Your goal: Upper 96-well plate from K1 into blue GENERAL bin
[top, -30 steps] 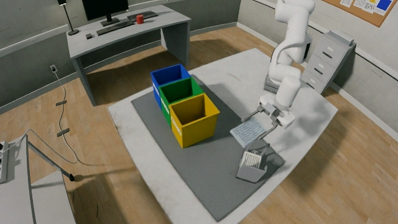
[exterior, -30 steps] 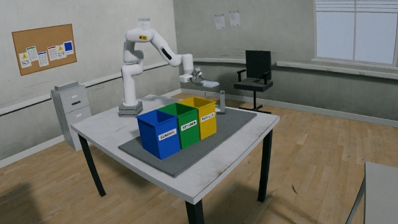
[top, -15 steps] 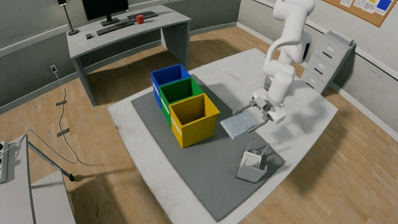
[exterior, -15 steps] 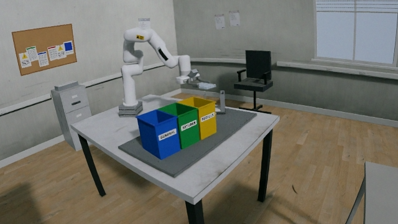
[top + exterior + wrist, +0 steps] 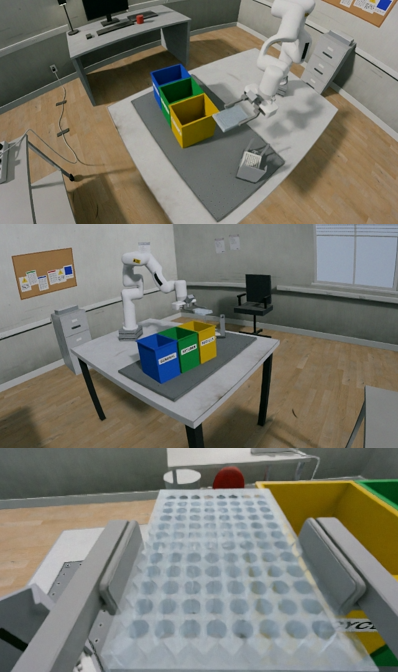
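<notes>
My gripper is shut on the clear, pale blue upper 96-well plate, with one finger along each long side. The plate is raised above the mat, beside the yellow bin. The rack K1 stands on the mat; a light patterned top, apparently the lower plate, shows inside it. The blue bin labelled GENERAL stands upright at the far end of the bin row from the rack.
The green bin stands upright between the blue bin and the yellow bin. The three are close together on the grey mat. The yellow bin is nearest the held plate.
</notes>
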